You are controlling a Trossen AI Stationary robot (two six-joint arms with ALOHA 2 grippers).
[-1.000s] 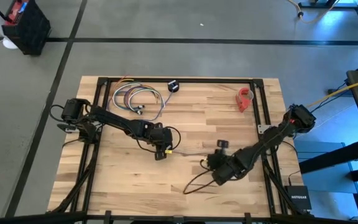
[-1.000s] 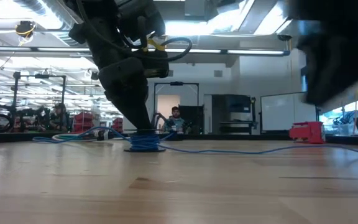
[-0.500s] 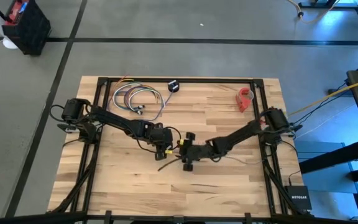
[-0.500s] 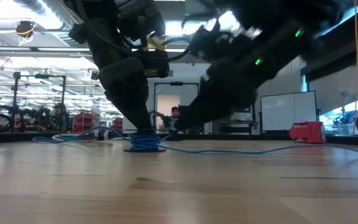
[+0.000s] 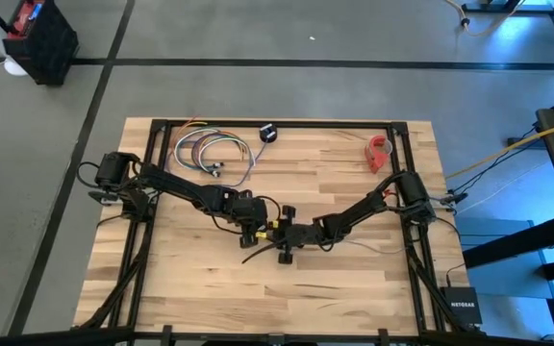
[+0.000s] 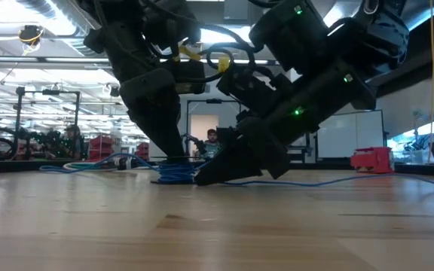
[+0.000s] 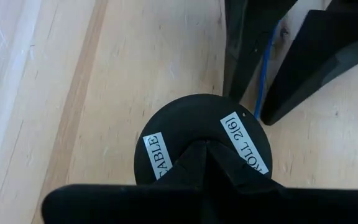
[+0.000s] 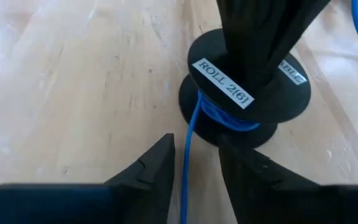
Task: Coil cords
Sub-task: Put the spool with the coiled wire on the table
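A thin blue cord (image 8: 185, 163) is wound in part on a black spool (image 8: 246, 99) labelled "ROLL 2(6)", which lies flat at the table's middle. The rest of the cord trails off along the table toward the right (image 6: 337, 181). My left gripper (image 7: 207, 144) is shut, with its tips on the spool's top. My right gripper (image 8: 196, 142) is low at the table just right of the spool. It is open, one finger on each side of the cord where it leaves the coil; whether they touch the cord I cannot tell. My left gripper presses its shut fingertips down on the middle of the spool's top face (image 7: 185, 127), between the two white labels. The fingers come from above, slanting from the table's left. The spool lies flat on the table under them, the blue coil (image 6: 173, 173) showing below its top.
A bundle of multicoloured looped wires (image 5: 210, 152) and a small black disc (image 5: 268, 134) lie near the far edge. A red object (image 5: 380, 152) stands at the far right. People sit in the room beyond the table (image 6: 213, 143).
My right gripper has swung from the table's near right toward the left, down to the table beside the spool, and has tipped flatter. My left gripper and the spool have kept still.
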